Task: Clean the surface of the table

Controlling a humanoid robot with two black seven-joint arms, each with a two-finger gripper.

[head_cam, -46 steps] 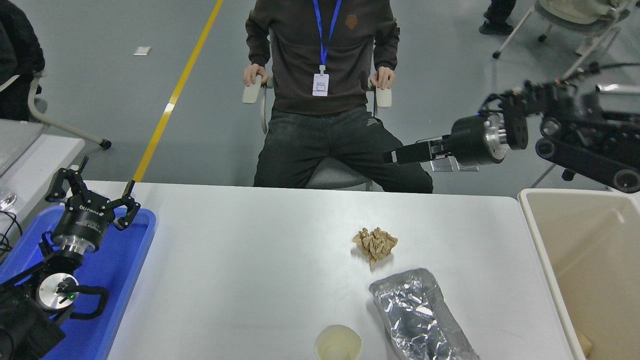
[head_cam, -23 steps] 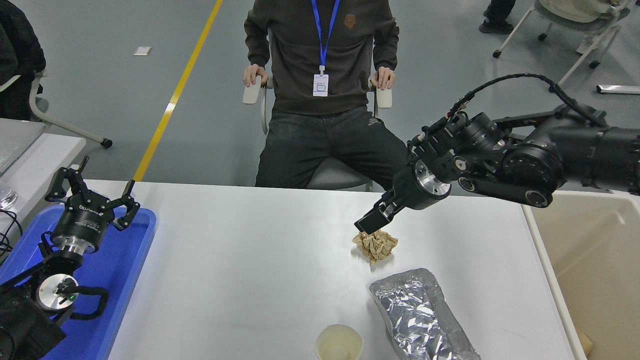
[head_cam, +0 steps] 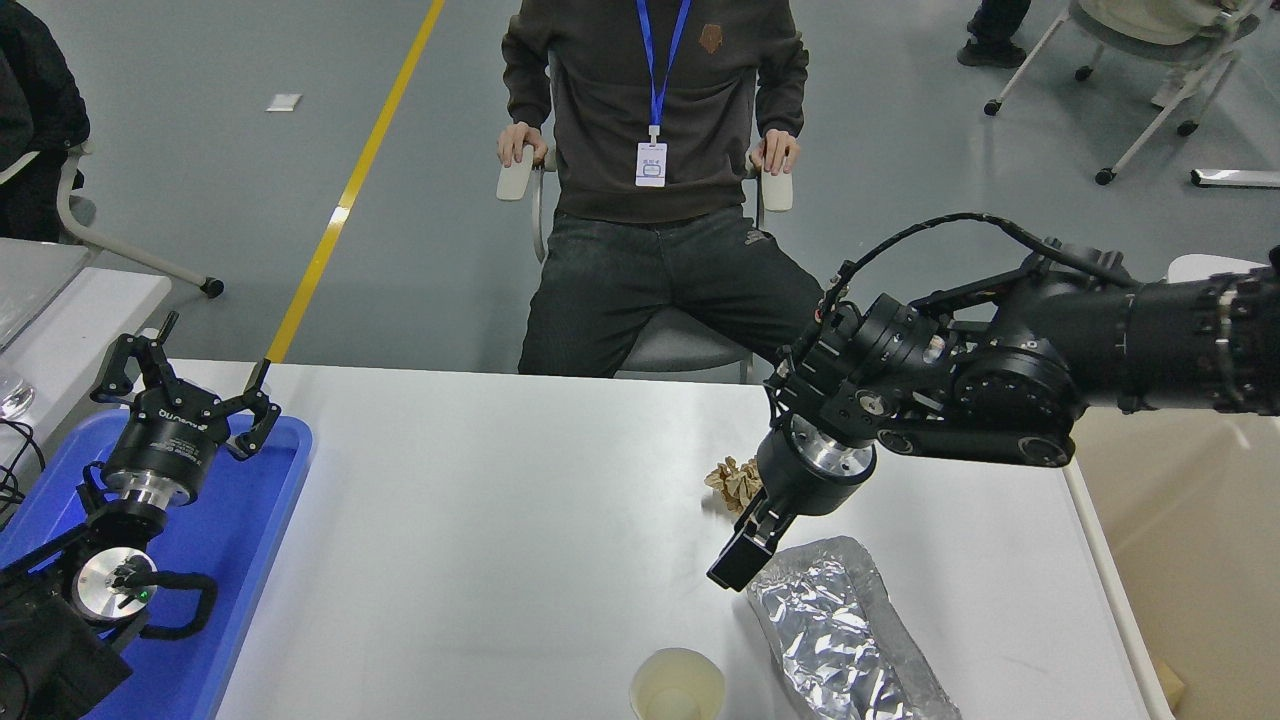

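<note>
While the right gripper (head_cam: 738,555) hangs over the table surface (head_cam: 480,560), its fingers are spread wide and hold nothing, though the angle leaves the exact gap hard to judge. Taking the foil pouch (head_cam: 840,630) as landmark: nearest the robot, the paper cup (head_cam: 677,686) stands just left of the pouch's near end, at the table's front edge. The gripper tip lines up in view with the pouch's far left corner, contact uncertain. Beyond the pouch lies the crumpled brown paper (head_cam: 732,480), partly hidden behind the right wrist. The beige bin (head_cam: 1180,560) stands to the pouch's right, off the table's end. Far left of the pouch, the left gripper (head_cam: 185,385) is parked over the blue tray (head_cam: 250,520) with its fingers spread wide. Past the table a person (head_cam: 655,150) sits, hands on the chair arms. Judgement: the step in hand appears to be picking up litter near the pouch. To do it well, the fingers should stay wide while descending, straddle one item only, and close gently, since foil crumples and slides; carry it clear of the cup toward the bin.
</note>
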